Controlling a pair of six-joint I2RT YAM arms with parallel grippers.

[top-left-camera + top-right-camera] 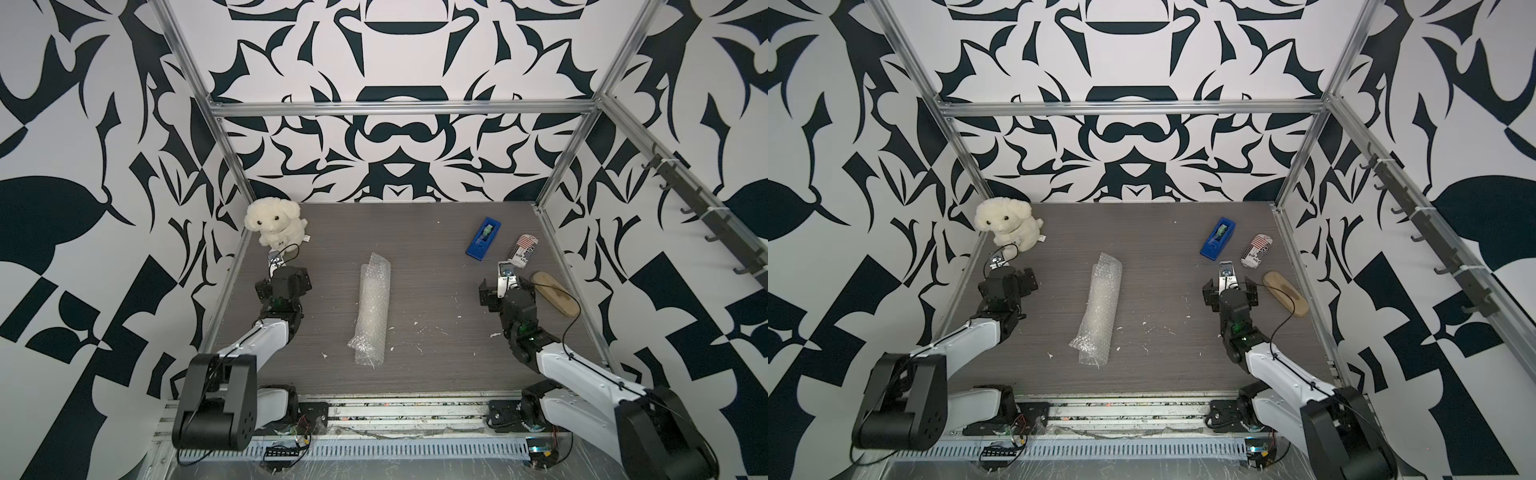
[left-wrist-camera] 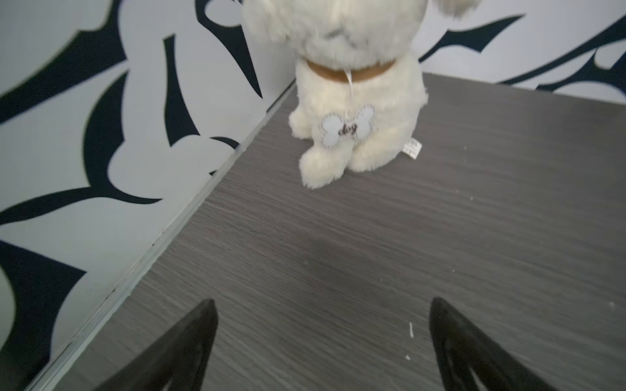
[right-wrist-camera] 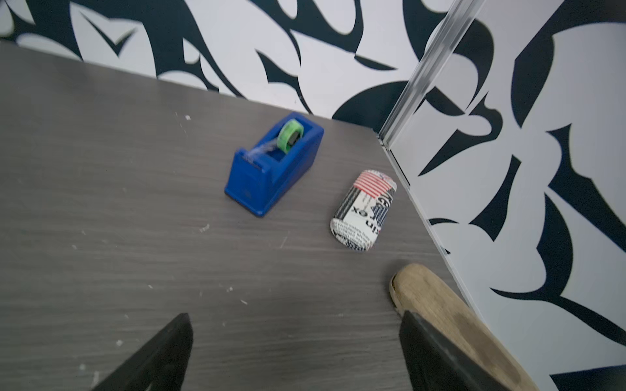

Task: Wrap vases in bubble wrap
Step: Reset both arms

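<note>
Bubble wrap [image 1: 371, 309] lies rolled into long tube at middle of table [image 1: 436, 270], between arms. No vase seen bare; maybe inside roll, cannot tell. Left tool [image 2: 323, 301] wide, empty. Right tool [image 3: 294, 315] wide, empty. Wrap likely light, crinkly, slippery, springy; pinch loose edge gently.

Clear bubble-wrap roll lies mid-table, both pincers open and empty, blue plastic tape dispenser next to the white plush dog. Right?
No: the blue plastic tape dispenser sits beside the printed red-striped white can, far from the white plush dog, as both top views show. The rest holds.
</note>
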